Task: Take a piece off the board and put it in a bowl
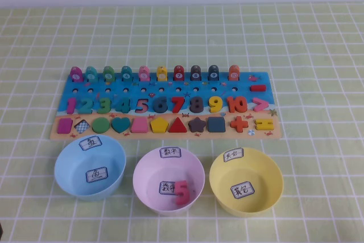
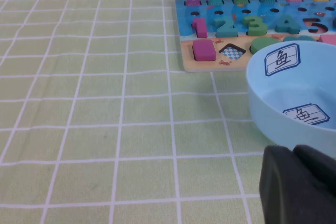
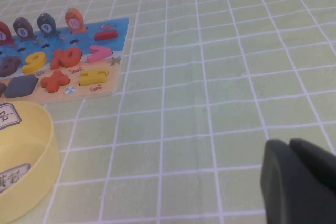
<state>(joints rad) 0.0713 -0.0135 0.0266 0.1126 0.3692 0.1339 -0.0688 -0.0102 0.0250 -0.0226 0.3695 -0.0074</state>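
The teal numeral "2" piece [image 1: 85,104] sits in its slot on the blue board [image 1: 245,87], second from the left in the number row. It also shows in the left wrist view [image 2: 227,26]. The pink-lilac bowl [image 1: 141,167] stands in front of the board's middle and holds a pink-red "5" [image 1: 181,192]. Neither arm shows in the high view. My left gripper [image 2: 294,151] is shut and empty, low beside the light blue bowl [image 2: 273,108]. My right gripper [image 3: 289,142] is shut and empty over bare cloth to the right of the yellow bowl [image 3: 26,182].
The light blue bowl [image 1: 90,166] and yellow bowl [image 1: 245,180] flank the pink one in a row in front of the board. The board's corners show in the left wrist view [image 2: 185,24] and the right wrist view [image 3: 122,24]. Green checked cloth covers the table.
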